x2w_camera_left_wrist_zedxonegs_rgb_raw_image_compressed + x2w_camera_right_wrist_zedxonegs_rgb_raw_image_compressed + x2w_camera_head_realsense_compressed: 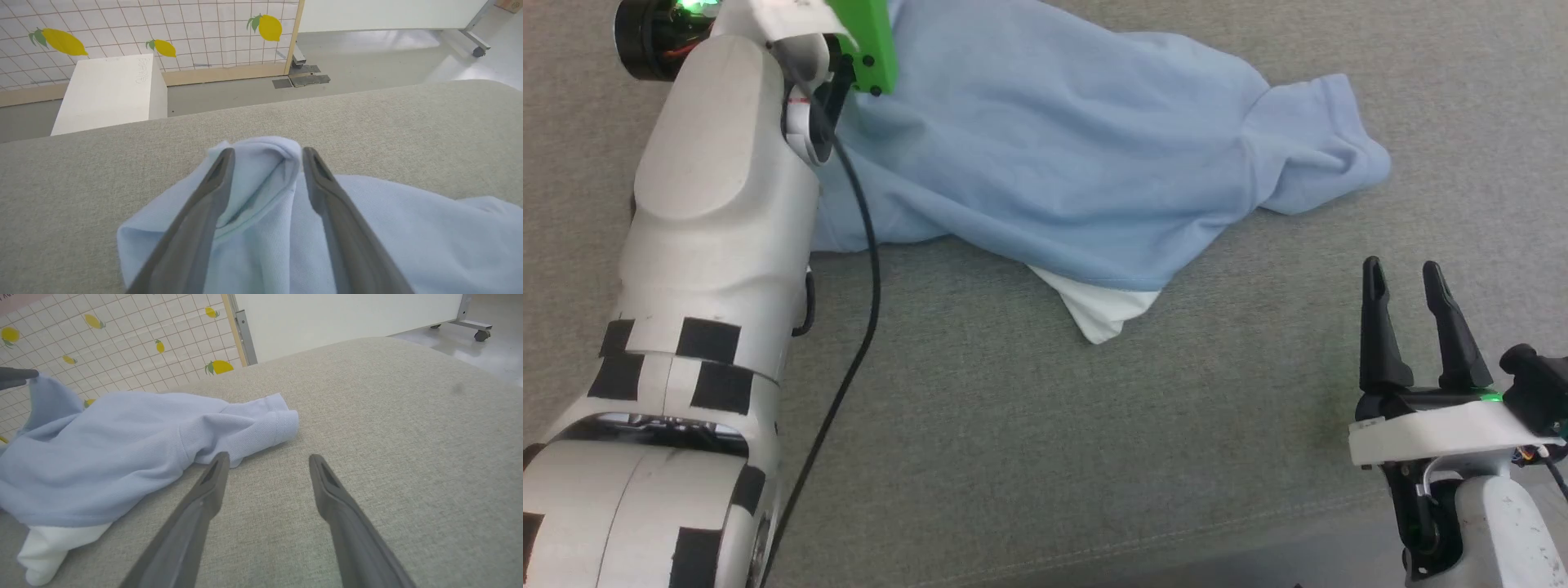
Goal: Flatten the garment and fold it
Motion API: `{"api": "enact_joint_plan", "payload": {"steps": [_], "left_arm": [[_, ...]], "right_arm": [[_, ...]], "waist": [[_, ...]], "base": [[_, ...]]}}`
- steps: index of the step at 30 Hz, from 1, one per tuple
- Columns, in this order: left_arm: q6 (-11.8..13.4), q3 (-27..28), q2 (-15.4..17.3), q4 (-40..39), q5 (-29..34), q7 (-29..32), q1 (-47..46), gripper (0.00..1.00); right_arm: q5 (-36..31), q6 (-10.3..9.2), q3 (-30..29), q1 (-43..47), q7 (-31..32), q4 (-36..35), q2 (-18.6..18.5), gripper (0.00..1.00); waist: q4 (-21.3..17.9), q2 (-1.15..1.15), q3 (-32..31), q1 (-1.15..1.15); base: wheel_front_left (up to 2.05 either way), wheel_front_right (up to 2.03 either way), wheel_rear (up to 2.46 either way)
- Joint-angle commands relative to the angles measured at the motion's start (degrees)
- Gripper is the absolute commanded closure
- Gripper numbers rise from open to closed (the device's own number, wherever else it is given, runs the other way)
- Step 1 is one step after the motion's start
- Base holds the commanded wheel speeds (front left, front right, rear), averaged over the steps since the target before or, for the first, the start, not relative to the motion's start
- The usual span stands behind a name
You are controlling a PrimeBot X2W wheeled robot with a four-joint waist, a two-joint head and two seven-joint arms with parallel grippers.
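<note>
The garment (1054, 147) is a light-blue shirt lying crumpled at the far side of the grey padded surface (1013, 425). A white inner part (1107, 314) pokes out from under its near edge. One sleeve (265, 420) points right. My left arm reaches to the garment's far left corner. In the left wrist view my left gripper (267, 154) is open, its fingers standing either side of a raised fold of the garment (429, 228). My right gripper (1405, 282) is open near the front right, over bare surface, with nothing between its fingers (212, 477).
Beyond the surface's far edge stand a white box (106, 90), a tiled panel with lemon prints (184, 24) and a wheeled stand leg (476, 45) on the floor. A black cable (870, 245) hangs along my left arm.
</note>
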Motion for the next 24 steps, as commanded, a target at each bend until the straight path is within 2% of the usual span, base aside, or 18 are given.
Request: {"api": "enact_joint_plan", "payload": {"steps": [1,7,14,18,24], "left_arm": [[-1.01,0.42,-0.19,0.08,-1.4,-1.8,-0.97,0.0],[-3.77,1.99,-0.74,-1.76,-4.58,-12.07,1.73,0.0],[-3.38,4.11,1.24,-5.87,-5.64,-23.72,13.09,0.0],[-2.43,4.97,1.42,-8.18,-6.74,-24.33,21.36,0.0],[-0.85,5.12,-0.22,-12.51,-8.91,-20.38,29.38,0.0]], "right_arm": [[-0.62,-0.09,-0.37,-0.56,-0.32,0.02,0.02,0.0],[-2.51,-0.09,-1.56,0.54,-0.33,0.94,0.02,0.0],[-2.96,-0.09,-1.61,2.3,0.25,1.98,0.02,0.0],[-2.64,-0.09,-1.72,3.46,0.54,2.47,0.02,0.0],[-2.08,-0.09,-2.32,5.07,0.76,2.81,0.02,0.0]], "waist": [[2.43,0.0,-1.55,-0.01],[8.02,0.0,-6.19,-0.01],[12.77,0.0,-12.02,-0.01],[13.98,0.0,-14.4,-0.01],[14.24,0.0,-16.58,-0.01]], "base": [[0.0,0.0,0.0],[0.0,0.0,0.0],[0.0,0.0,0.0],[0.0,0.0,0.0],[0.0,0.0,0.0]]}}
